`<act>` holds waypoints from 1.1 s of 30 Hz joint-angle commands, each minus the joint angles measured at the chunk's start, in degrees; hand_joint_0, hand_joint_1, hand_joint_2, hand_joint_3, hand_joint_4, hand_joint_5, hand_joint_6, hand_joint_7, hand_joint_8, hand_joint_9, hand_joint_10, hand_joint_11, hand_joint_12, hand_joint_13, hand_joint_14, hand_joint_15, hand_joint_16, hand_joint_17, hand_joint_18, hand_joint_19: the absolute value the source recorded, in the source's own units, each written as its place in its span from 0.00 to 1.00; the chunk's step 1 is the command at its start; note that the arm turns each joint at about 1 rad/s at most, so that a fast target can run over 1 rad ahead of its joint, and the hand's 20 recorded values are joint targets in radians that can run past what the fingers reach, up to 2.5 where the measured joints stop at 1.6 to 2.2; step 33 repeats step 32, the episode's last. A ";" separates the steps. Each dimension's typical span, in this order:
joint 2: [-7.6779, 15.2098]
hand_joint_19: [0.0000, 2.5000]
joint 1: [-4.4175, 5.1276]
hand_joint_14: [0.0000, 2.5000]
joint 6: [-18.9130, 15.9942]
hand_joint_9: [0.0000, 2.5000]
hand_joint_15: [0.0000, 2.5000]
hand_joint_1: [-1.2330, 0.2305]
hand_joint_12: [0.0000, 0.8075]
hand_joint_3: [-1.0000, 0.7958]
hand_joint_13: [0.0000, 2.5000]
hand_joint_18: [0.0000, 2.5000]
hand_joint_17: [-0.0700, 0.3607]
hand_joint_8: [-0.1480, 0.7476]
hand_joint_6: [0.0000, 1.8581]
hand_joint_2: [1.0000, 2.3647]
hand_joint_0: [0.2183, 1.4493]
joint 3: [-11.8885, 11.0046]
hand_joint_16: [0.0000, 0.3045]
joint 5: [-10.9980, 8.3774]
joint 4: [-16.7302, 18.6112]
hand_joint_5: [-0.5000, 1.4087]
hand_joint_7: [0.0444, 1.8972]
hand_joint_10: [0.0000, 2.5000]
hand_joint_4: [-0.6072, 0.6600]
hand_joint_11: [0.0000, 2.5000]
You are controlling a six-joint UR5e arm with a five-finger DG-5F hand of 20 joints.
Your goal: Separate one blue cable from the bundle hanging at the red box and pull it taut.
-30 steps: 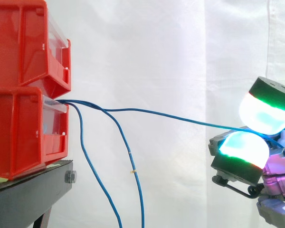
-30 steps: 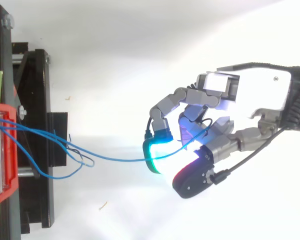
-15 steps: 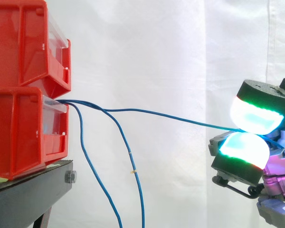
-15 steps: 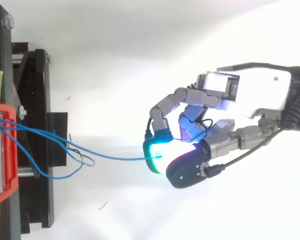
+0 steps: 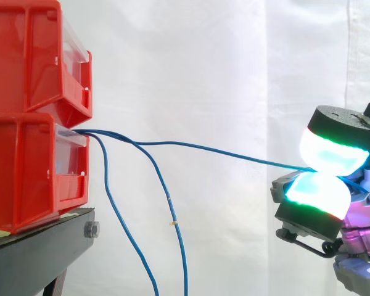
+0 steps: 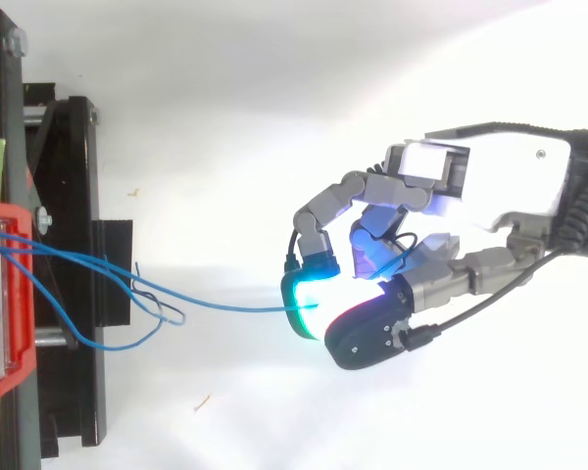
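Side view, near to far: the hand (image 5: 317, 194) sits low at the right. Two glowing fingertips (image 5: 336, 151), one on top of the other, are pressed shut on one blue cable (image 5: 222, 151). So the hand is pinching that cable, not open. The cable runs from the pinch up and left to the lower red box (image 5: 24, 166). It is nearly straight, w/ a small bend close to the box. Two other blue cables (image 5: 172, 209) hang down from the same slot, well apart from the pinched one. Another red bin (image 5: 31, 55) is stacked on the box, both on the black stand (image 5: 37, 259). Farthest back is the white curtain (image 5: 203, 61).

My guess: one cable is picked out OK, and the job now is the pull. To do it well, hold the pinch firm and move slow, straight away from the box, till the small bend is gone. Stop then. Too hard a tug could slip the cable out of the pads or yank it out of the box. Stay clear of the 2 hanging ones.

Hard to see:
- Where the cables are fixed inside the box, behind its clear front.
- The low ends of the hanging cables, cut off at the bottom edge.
- Where the cable goes past the pads. From the top, a bit of blue seems to go in toward the palm, but can't tell how far.
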State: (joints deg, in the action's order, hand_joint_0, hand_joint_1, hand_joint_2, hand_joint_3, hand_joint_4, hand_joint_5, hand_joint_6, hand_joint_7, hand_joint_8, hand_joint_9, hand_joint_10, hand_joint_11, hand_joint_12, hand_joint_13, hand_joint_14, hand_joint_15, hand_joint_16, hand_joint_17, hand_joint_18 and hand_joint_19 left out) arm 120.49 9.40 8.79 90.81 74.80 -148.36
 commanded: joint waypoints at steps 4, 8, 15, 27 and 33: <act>0.01 0.34 0.01 0.52 0.00 0.40 0.63 0.36 0.49 0.49 0.49 0.43 0.44 0.53 0.48 0.02 0.34 -0.02 0.18 0.00 0.00 0.16 0.65 0.60 0.56 0.65; 0.01 0.35 0.01 0.51 0.00 0.40 0.64 0.36 0.49 0.49 0.49 0.43 0.44 0.52 0.48 0.02 0.35 -0.02 0.18 0.00 0.00 0.16 0.65 0.60 0.55 0.65; 0.01 0.35 0.01 0.51 0.00 0.40 0.64 0.36 0.49 0.49 0.49 0.43 0.44 0.52 0.49 0.02 0.35 -0.02 0.18 0.00 0.00 0.16 0.65 0.60 0.54 0.65; 0.01 0.35 0.01 0.51 0.00 0.40 0.64 0.36 0.49 0.48 0.49 0.43 0.44 0.52 0.49 0.02 0.35 -0.02 0.18 0.00 0.00 0.16 0.64 0.60 0.54 0.64; 0.01 0.34 0.01 0.51 0.00 0.40 0.64 0.36 0.49 0.48 0.49 0.43 0.44 0.52 0.49 0.02 0.35 -0.02 0.18 0.00 0.00 0.16 0.64 0.60 0.54 0.65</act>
